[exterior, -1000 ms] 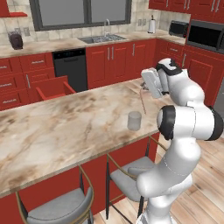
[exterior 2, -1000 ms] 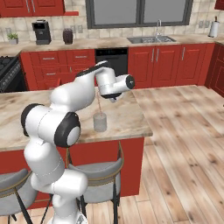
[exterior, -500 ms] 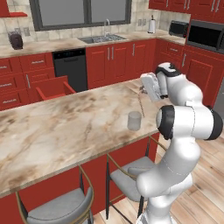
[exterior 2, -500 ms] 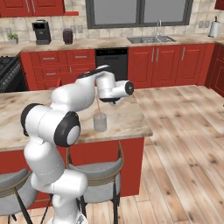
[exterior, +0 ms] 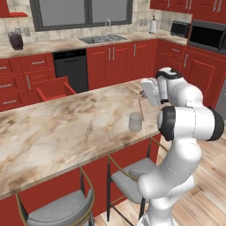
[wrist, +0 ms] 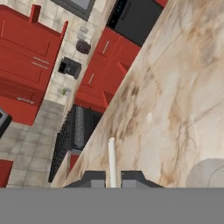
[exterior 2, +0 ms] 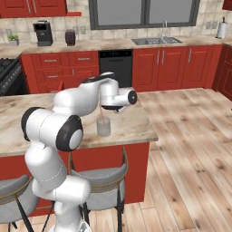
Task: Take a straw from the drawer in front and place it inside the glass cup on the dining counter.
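Hand view: we see the gripper with its two dark fingertips closed on the pale straw, which rises between them over the veined dining counter, with the rim of the glass cup at the lower right. From the left base view we find the white arm folded back on itself, its hand held level above the counter's far right end and the straw hanging from it just above and beside the glass cup, whose contents we cannot make out. Behind the counter the red drawer stands pulled open.
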